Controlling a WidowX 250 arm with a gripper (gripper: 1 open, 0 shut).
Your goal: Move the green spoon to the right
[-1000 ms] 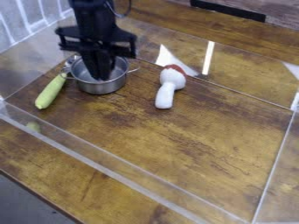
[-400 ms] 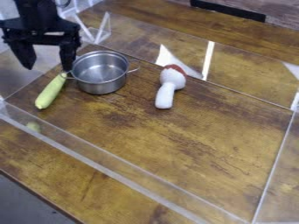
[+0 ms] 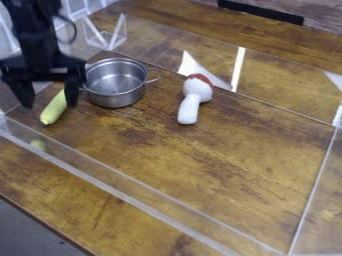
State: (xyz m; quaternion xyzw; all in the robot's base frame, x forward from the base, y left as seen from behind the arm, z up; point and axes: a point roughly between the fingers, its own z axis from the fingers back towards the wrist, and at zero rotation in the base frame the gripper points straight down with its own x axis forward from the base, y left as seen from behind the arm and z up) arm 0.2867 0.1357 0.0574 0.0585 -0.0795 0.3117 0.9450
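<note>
The green spoon (image 3: 54,108) is a small yellow-green pod-shaped item lying on the wooden table, just left of the steel pot (image 3: 114,81). My black gripper (image 3: 50,95) points down over the spoon's upper end. It is open, with one finger (image 3: 27,97) to the spoon's left and the other (image 3: 74,91) between the spoon and the pot. Nothing is held. Whether the fingertips touch the table I cannot tell.
A white mushroom-shaped item with a red part (image 3: 193,101) lies right of the pot. A clear plastic wall (image 3: 160,200) borders the work area at the front and left. A small green reflection of the spoon shows in the front-left wall.
The gripper moved left from above the pot to above the spoon, opened its fingers wide, and came down closer to the table. The spoon, pot and mushroom item stayed put.
</note>
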